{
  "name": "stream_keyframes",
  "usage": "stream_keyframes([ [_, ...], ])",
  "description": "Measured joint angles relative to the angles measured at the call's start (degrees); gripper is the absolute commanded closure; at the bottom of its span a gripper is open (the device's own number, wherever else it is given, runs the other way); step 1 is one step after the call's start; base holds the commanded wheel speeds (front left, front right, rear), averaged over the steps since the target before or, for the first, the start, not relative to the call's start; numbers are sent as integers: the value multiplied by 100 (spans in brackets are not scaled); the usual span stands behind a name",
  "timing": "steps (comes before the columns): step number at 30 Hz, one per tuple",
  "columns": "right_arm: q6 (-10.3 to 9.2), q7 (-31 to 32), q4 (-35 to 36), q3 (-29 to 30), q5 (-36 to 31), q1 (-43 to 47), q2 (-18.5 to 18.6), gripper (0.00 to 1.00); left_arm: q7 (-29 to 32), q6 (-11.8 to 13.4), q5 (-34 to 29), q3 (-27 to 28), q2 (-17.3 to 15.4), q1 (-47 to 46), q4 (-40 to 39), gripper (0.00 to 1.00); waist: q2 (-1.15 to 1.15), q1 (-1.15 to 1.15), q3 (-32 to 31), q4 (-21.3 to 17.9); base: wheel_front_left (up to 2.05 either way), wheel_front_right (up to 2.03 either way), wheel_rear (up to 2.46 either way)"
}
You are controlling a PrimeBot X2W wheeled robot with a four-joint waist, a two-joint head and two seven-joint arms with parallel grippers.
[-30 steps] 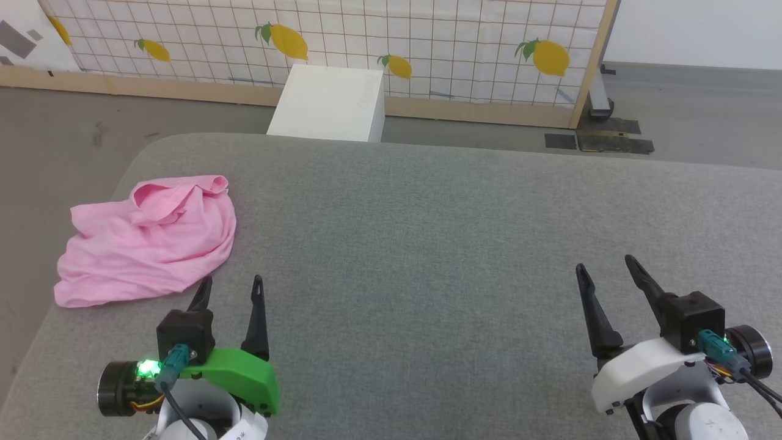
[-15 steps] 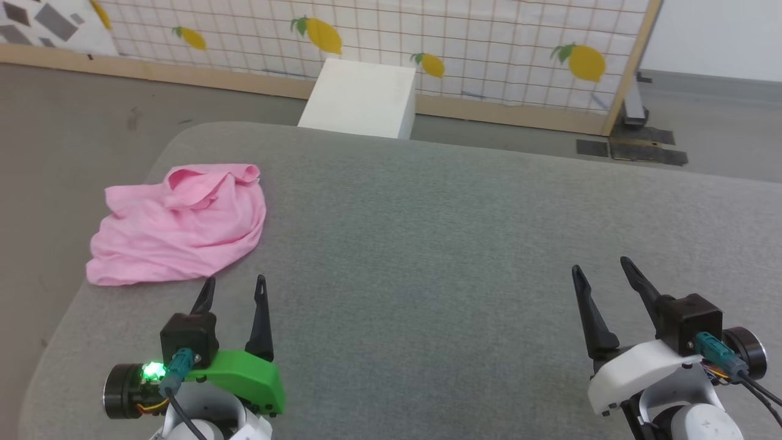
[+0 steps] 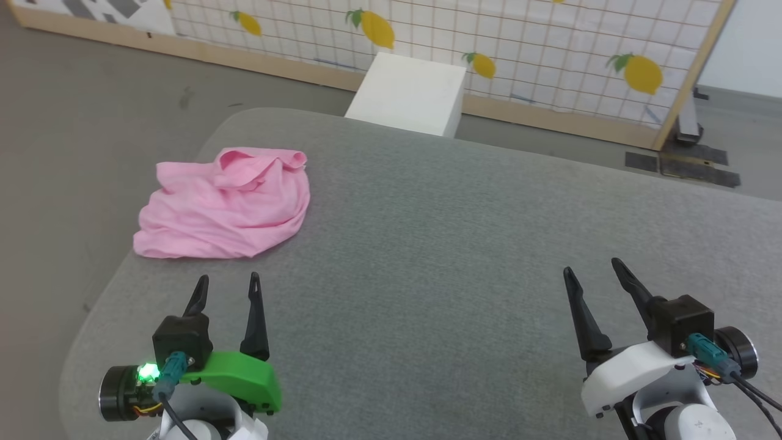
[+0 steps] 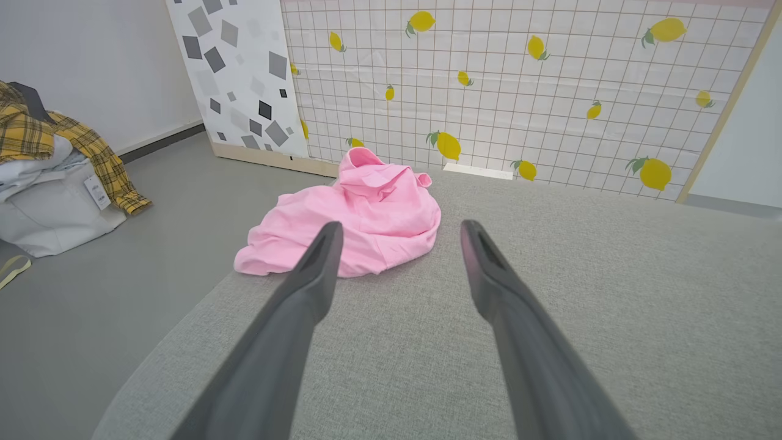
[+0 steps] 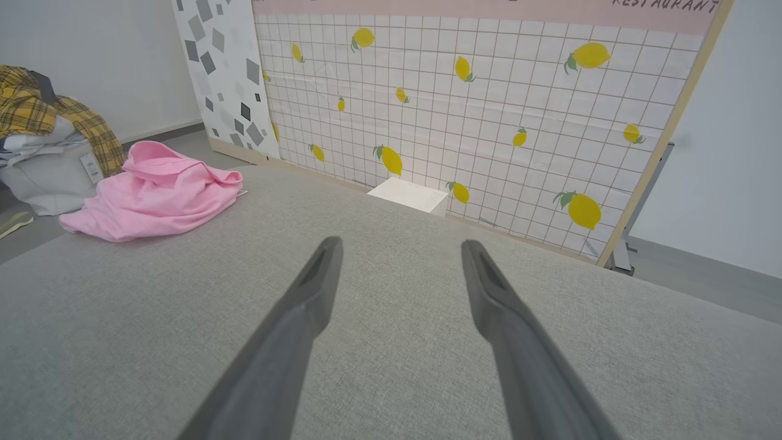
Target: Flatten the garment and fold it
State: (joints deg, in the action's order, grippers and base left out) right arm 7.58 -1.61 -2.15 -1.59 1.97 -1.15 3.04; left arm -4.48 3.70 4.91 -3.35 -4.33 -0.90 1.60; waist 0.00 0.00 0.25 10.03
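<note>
Grey table [image 3: 440, 256], crumpled pink garment [image 3: 226, 208]

Plain grey floor [image 3: 85, 104] all round, and a big table [image 3: 440, 244] covered in grey fabric with rounded corners. Behind it stands a wood-framed screen [image 3: 550, 49] in white grid print with lemons, a white box [image 3: 409, 88] at its foot, plus a panel [image 4: 235, 73] of grey geometric shapes. Off to one side, a yellow plaid shirt [image 4: 36, 131] is heaped on a pale bundle by the white wall [image 4: 85, 55].

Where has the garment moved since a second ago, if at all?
No. The garment keeps its place at the left edge of the table; the whole view slid: the camera turned.
</note>
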Motion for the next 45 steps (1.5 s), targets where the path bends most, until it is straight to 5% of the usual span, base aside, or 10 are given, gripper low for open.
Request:
stream_keyframes([
  [45,0,-253,-221,-346,208,-120,-2,0,-421,481,528,-320,-400,121,-4,0,0,0,112,1227,0,0,0],
])
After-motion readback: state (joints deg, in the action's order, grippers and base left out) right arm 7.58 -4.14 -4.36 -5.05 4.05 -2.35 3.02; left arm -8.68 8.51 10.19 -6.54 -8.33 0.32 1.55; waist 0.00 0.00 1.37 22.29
